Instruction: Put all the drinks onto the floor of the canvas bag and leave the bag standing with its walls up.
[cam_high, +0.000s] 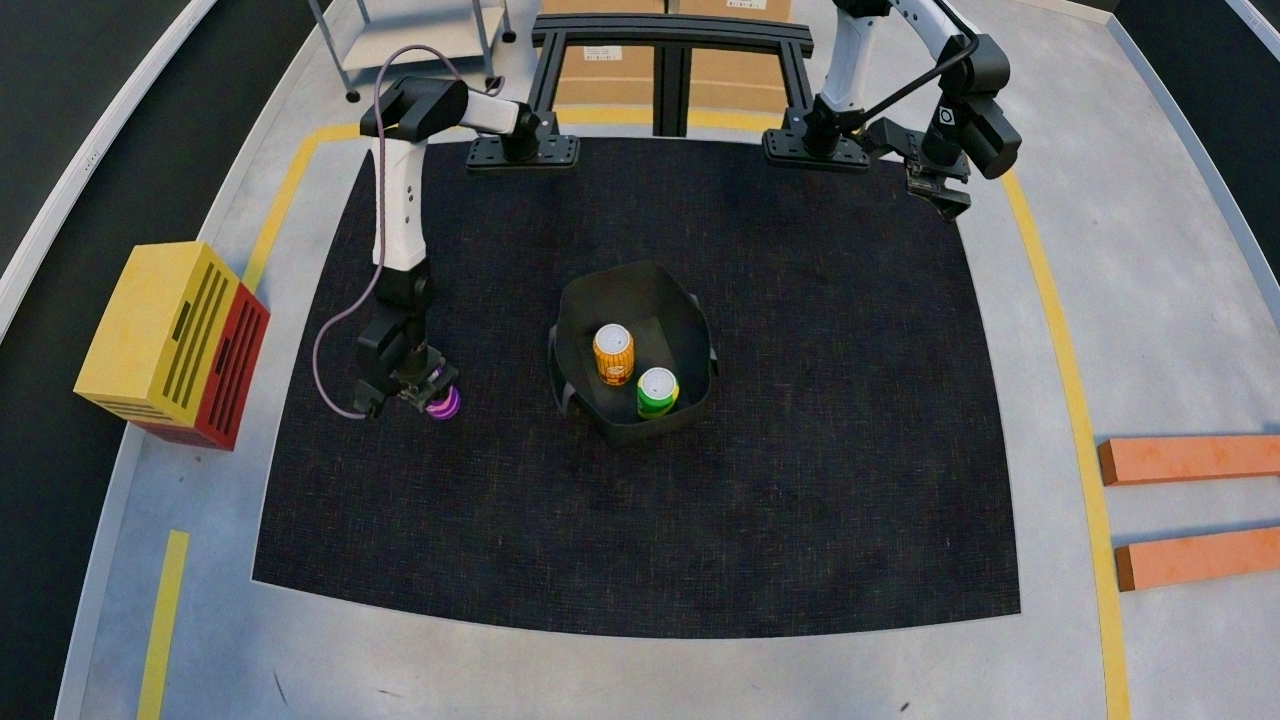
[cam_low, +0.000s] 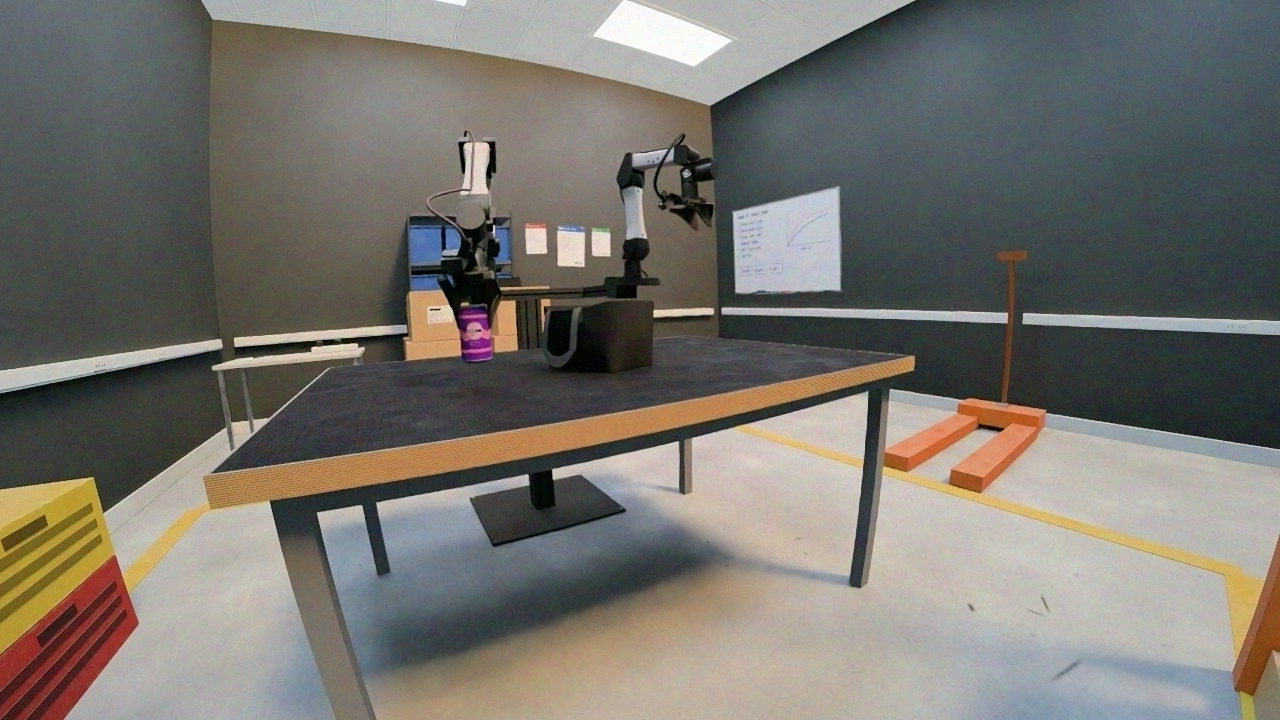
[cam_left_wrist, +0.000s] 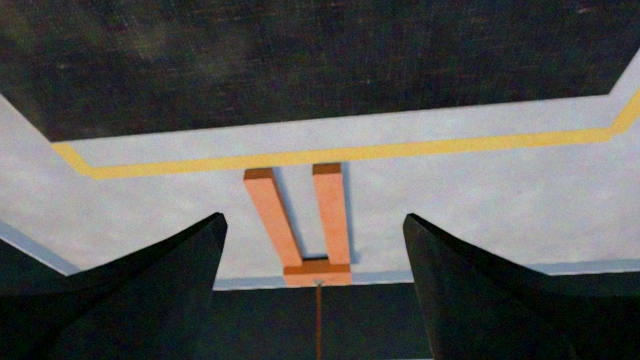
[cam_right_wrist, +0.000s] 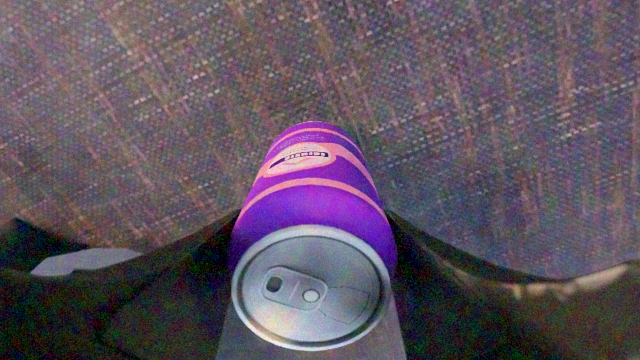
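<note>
The right gripper (cam_high: 438, 394) (cam_low: 474, 302) (cam_right_wrist: 313, 214) is grasping the purple can (cam_high: 443, 404) (cam_low: 476, 334) (cam_right_wrist: 312, 200); the left gripper (cam_high: 953, 198) (cam_low: 698, 219) (cam_left_wrist: 315, 218) is standing open. Only the top view is showing orange (cam_high: 614, 355) and green (cam_high: 657, 394) cans inside the upright canvas bag (cam_high: 597, 419) (cam_low: 617, 335).

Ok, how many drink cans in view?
3. Orange can and green can inside the bag; purple can in the right gripper. None seem hidden, though the bag's near wall could mask one.

Right gripper (cam_high: 438, 391) (cam_low: 474, 308) (cam_right_wrist: 312, 235) low, left gripper (cam_high: 950, 207) (cam_low: 699, 219) (cam_left_wrist: 315, 217) raised, open.
</note>
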